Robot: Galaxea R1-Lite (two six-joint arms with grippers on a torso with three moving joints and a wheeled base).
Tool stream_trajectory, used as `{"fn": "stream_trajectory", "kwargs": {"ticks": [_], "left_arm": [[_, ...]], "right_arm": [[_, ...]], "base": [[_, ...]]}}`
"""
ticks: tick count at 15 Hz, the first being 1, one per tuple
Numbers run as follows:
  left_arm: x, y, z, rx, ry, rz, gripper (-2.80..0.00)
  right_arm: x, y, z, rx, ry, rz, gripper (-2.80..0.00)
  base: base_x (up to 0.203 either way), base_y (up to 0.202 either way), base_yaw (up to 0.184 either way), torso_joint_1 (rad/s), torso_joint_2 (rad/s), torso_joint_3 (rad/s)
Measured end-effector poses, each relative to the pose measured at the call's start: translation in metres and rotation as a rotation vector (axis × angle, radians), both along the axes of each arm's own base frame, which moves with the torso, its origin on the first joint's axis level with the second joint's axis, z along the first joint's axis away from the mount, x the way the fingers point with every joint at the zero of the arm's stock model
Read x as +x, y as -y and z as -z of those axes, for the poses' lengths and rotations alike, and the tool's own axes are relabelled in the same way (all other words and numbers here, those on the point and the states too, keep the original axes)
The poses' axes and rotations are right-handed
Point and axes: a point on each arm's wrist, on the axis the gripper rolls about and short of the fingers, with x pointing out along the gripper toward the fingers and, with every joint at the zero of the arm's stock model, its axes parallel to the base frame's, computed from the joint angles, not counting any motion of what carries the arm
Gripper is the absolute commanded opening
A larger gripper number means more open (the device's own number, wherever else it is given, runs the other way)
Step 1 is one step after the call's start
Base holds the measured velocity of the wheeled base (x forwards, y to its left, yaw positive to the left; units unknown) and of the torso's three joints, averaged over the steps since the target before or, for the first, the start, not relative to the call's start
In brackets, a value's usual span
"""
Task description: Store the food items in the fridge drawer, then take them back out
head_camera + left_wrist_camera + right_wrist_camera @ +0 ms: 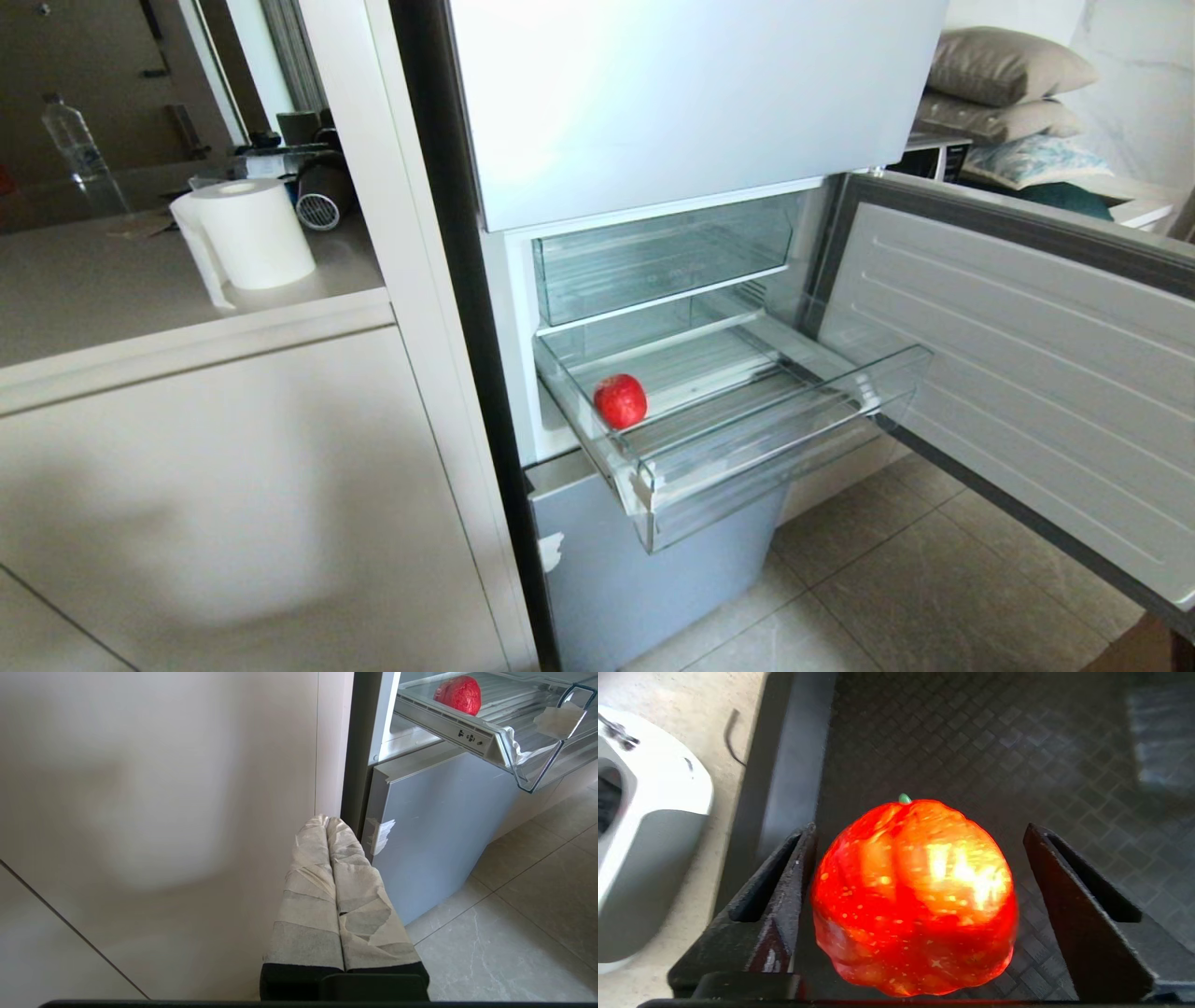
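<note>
A glossy red fruit (pixel 620 400) lies at the near left of the fridge drawer (pixel 794 420), which is pulled out of the pale fridge (pixel 672 93). No arm shows in the head view. In the right wrist view another red fruit (pixel 915 896) with a green stem sits on a dark diamond-patterned mat (pixel 1017 742). My right gripper (pixel 919 828) is open around it, one finger close against it, the other finger (pixel 1064 896) apart. My left gripper (pixel 327 820), tape-wrapped, is shut and empty, low beside the cabinet, below the drawer (pixel 472 737) and its fruit (pixel 458 694).
The fridge door (pixel 1027 373) stands open to the right over the tiled floor. A shorter clear bin (pixel 653 261) sits above the drawer. A paper roll (pixel 252 233) and a bottle (pixel 79 149) stand on the beige counter. A white-grey housing (pixel 644 858) lies beside the mat.
</note>
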Motion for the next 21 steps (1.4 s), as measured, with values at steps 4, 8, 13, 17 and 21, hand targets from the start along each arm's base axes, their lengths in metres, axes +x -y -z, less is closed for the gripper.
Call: {"fn": "stream_trajectory", "kwargs": {"ticks": [4, 8, 13, 17, 21], "left_arm": [[0.0, 0.0, 0.0, 0.0, 0.0, 0.0, -2.8], [0.0, 0.0, 0.0, 0.0, 0.0, 0.0, -2.8], [0.0, 0.0, 0.0, 0.0, 0.0, 0.0, -2.8], [0.0, 0.0, 0.0, 0.0, 0.0, 0.0, -2.8], [0.0, 0.0, 0.0, 0.0, 0.0, 0.0, -2.8]], "right_arm": [[-0.017, -0.009, -0.038, -0.035, 0.049, 0.039, 0.0], [-0.031, -0.032, -0.092, -0.057, 0.118, 0.065, -2.8], [-0.057, -0.075, -0.148, -0.168, 0.168, 0.036, -2.8], [-0.069, -0.141, -0.186, -0.252, 0.181, 0.023, -2.8], [-0.065, -0.25, -0.205, -0.373, 0.204, -0.095, -2.8]], "base": [[0.0, 0.0, 0.0, 0.0, 0.0, 0.0], [0.0, 0.0, 0.0, 0.0, 0.0, 0.0], [0.0, 0.0, 0.0, 0.0, 0.0, 0.0], [0.0, 0.0, 0.0, 0.0, 0.0, 0.0], [0.0, 0.0, 0.0, 0.0, 0.0, 0.0]]}}
